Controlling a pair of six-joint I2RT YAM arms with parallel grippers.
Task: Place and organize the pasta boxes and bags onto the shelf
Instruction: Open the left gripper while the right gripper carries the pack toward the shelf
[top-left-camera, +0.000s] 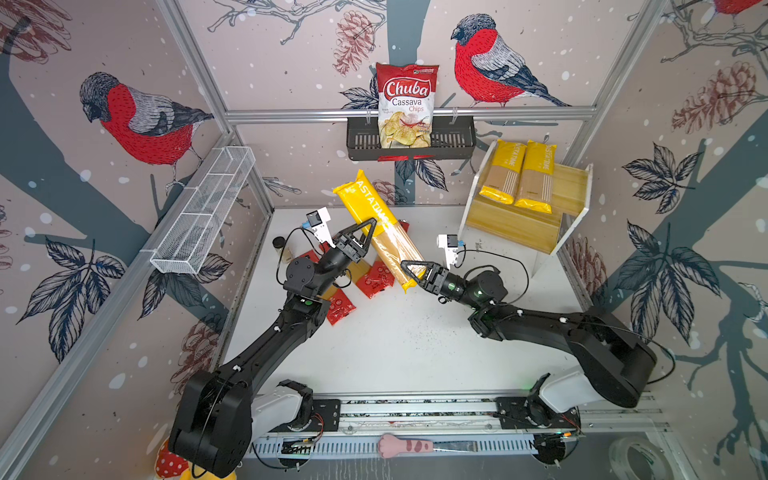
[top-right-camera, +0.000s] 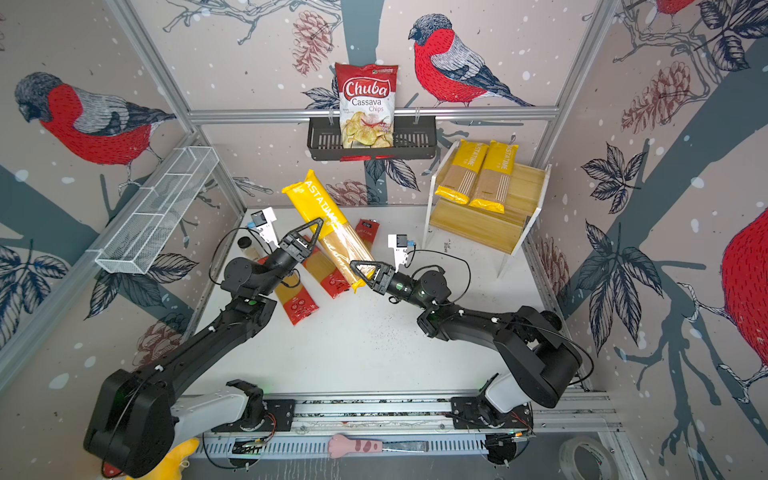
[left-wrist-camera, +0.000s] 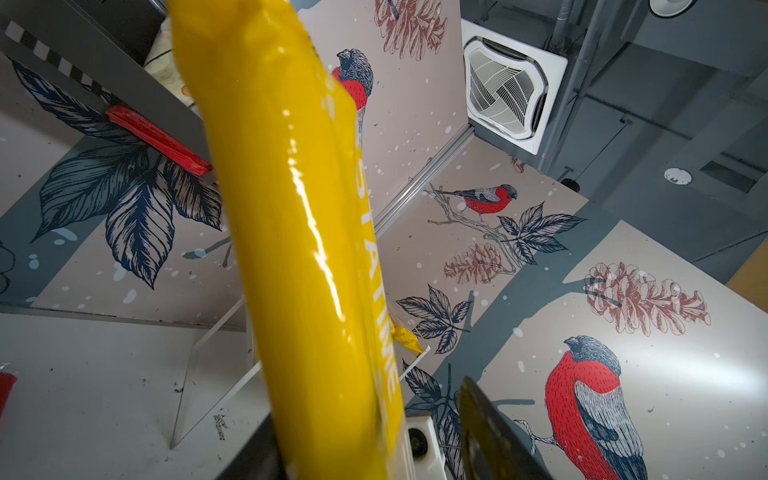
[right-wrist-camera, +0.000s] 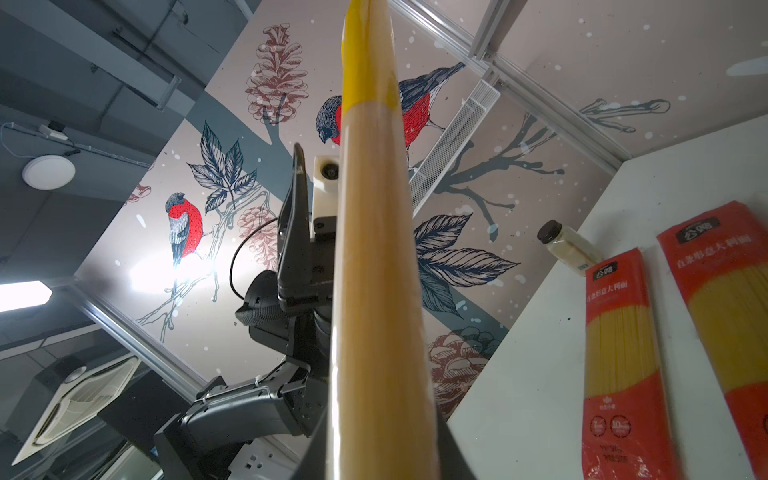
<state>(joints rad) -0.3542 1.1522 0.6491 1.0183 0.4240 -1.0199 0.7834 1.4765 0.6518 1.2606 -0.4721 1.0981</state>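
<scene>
This is a robotics lab with a test cell dressed as a small shop corner. A left arm (top-left-camera: 266, 345) and a right arm (top-left-camera: 540, 328) are bolted to a metal rail (top-left-camera: 415, 409) at the edge of a white worktop (top-left-camera: 395, 353). The cell is boxed in by an aluminium frame (top-left-camera: 411, 113) carrying bird-print panels (top-left-camera: 291, 50). Beyond the fingers (left-wrist-camera: 486, 436) are retail props: a stepped shelf (top-left-camera: 511, 226) and a black slotted basket (top-left-camera: 357, 143) holding a chips bag (top-left-camera: 406, 104). A wire-mesh basket (top-left-camera: 203, 212) hangs off to their left. High above the fingers, the wrist views show a bare service ceiling with an air-conditioning cassette (left-wrist-camera: 509, 85), exposed pipes (left-wrist-camera: 567, 25) and a round lamp (right-wrist-camera: 48, 171).
</scene>
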